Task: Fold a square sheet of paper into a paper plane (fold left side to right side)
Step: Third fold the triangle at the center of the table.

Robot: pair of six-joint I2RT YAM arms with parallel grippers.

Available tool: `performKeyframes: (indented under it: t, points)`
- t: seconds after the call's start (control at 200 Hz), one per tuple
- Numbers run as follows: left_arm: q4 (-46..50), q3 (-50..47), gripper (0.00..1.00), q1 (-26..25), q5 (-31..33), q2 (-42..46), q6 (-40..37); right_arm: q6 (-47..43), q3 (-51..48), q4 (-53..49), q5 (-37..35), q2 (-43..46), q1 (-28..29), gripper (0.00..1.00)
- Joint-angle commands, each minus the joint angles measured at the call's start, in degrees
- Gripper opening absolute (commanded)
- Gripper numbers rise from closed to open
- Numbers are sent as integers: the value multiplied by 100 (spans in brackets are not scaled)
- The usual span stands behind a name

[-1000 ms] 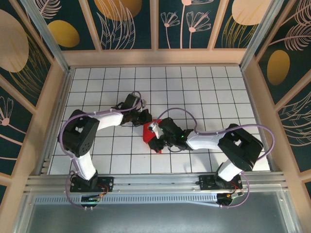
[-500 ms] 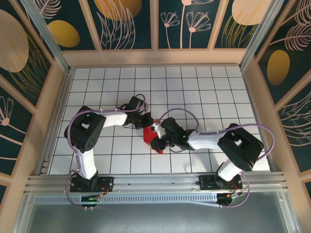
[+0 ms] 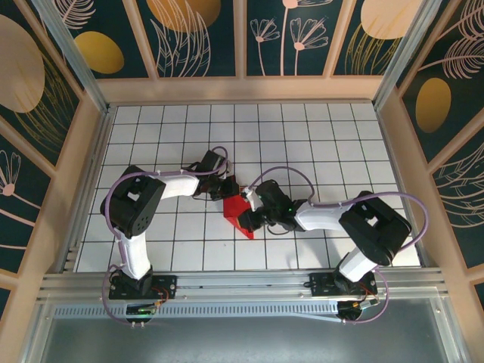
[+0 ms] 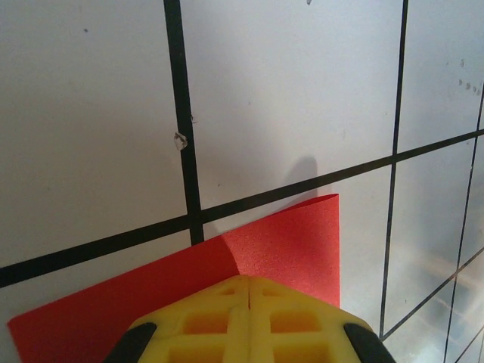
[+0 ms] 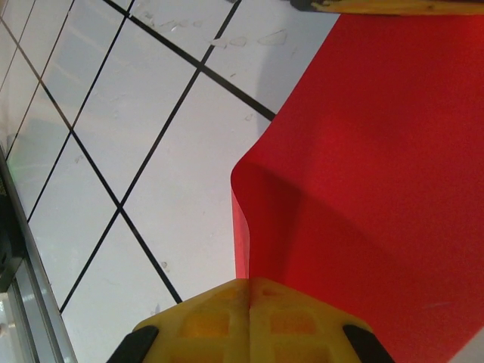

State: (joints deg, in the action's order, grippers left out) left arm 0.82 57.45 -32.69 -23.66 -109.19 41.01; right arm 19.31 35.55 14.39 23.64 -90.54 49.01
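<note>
The square sheet of paper (image 3: 238,213) is bright red and lies partly folded on the white grid table (image 3: 318,136), between the two arms. In the right wrist view the paper (image 5: 378,189) has one edge curling up off the table and running straight into the seam of my right gripper (image 5: 248,281), which is shut on it. My left gripper (image 4: 248,278) is shut too, and its yellow tips rest on the far part of the paper (image 4: 287,242), beside a soft crease. From above, the left gripper (image 3: 228,189) sits at the sheet's top corner and the right gripper (image 3: 254,216) at its right side.
Wooden walls (image 3: 87,151) fence the table on three sides. A metal rail (image 3: 242,283) carrying the arm bases runs along the near edge. Purple cables (image 3: 280,175) loop over both forearms close to the paper.
The right gripper has drawn a little to the right, so more of the red sheet shows on its left. The left arm's elbow swung right early on, and its tip stayed at the sheet's top corner.
</note>
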Motion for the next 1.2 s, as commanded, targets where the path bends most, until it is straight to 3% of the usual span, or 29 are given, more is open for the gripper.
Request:
performKeyframes:
  t: [0.0,0.55,1.196]
  points:
    - [252,-85,0,-36,371,-190,-150,101,-15,-43,-152,20,-105,0]
    - [305,-15,0,-55,388,-235,-190,71,204,-446,-612,-138,-297,0]
    - [313,-26,0,-60,406,-235,-187,56,233,-398,-633,-303,-314,0]
